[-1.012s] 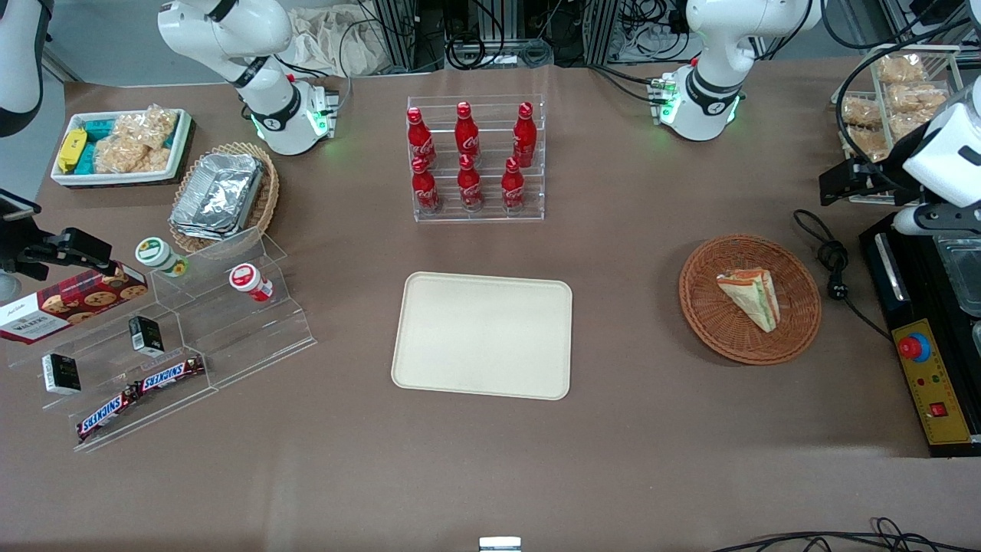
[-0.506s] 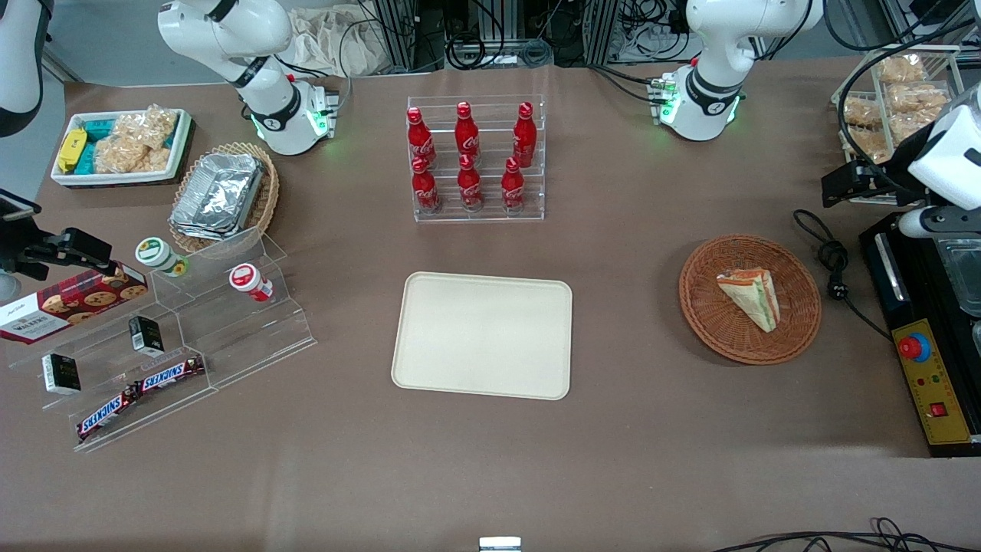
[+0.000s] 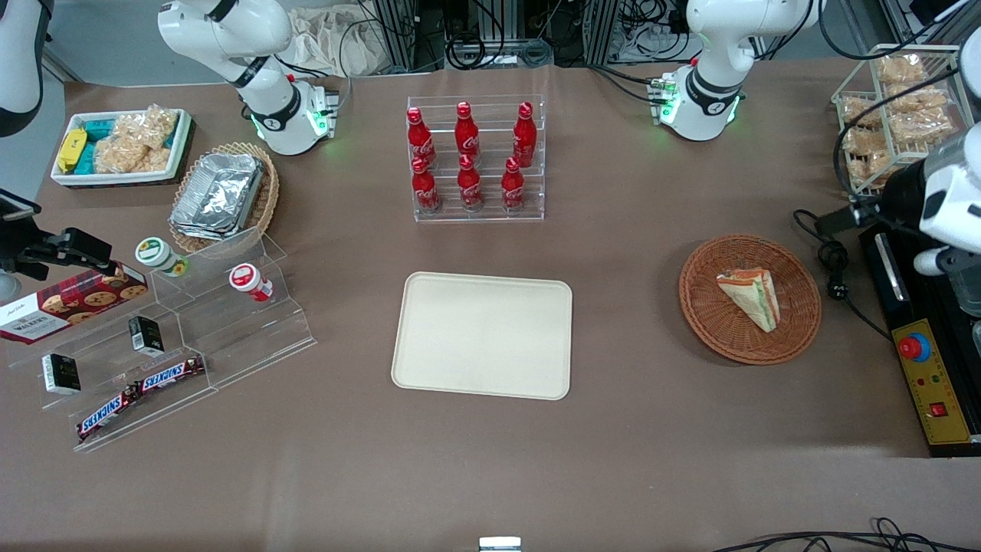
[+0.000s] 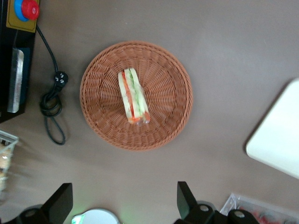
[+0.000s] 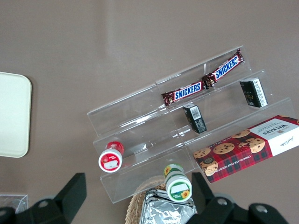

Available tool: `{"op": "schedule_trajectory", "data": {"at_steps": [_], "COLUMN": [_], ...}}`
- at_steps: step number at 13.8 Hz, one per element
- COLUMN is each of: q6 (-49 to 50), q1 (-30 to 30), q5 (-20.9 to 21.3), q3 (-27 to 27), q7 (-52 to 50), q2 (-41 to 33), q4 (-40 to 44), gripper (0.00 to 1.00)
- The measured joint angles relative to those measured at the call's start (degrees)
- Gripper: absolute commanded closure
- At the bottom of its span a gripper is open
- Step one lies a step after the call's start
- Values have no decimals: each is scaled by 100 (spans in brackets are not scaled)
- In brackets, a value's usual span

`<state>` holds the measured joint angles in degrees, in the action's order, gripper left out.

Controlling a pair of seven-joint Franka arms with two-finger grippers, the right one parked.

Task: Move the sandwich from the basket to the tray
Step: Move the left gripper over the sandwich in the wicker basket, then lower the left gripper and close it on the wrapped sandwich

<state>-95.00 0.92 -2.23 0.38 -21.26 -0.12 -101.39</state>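
Fingers (image 4: 124, 205) spread, empty, moved nearer front camera | sandwich (image 3: 750, 297) unmoved in basket (image 3: 701, 307)

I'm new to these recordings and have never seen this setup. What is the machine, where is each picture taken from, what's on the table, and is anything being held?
Two white robot arms stand on a brown table; only one works. The wide picture looks down at them from the front. The other two come from cameras on each arm's wrist.

The working arm's claw hangs open and empty above the round reddish wicker basket, not touching it. The wrapped sandwich lies in the basket. The cream tray sits mid-table with nothing on it.

Also there: a rack of red bottles, clear steps with Snickers bars and small jars, a cookie box, and a tan basket of foil trays.

Nothing is held yet.
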Motion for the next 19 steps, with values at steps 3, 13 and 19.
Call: {"op": "schedule_trajectory", "data": {"at_steps": [3,13,19], "q6": [-1240,-3938,-4352], "q1": [-3,-1,-1], "q5": [-1,-1,222], "q3": [-16,-16,-16], "q7": [-814,-1803,-1858], "q2": [-126,990,1682], "q4": [-1182,-2675,-2659], "gripper": [0,0,79]}}
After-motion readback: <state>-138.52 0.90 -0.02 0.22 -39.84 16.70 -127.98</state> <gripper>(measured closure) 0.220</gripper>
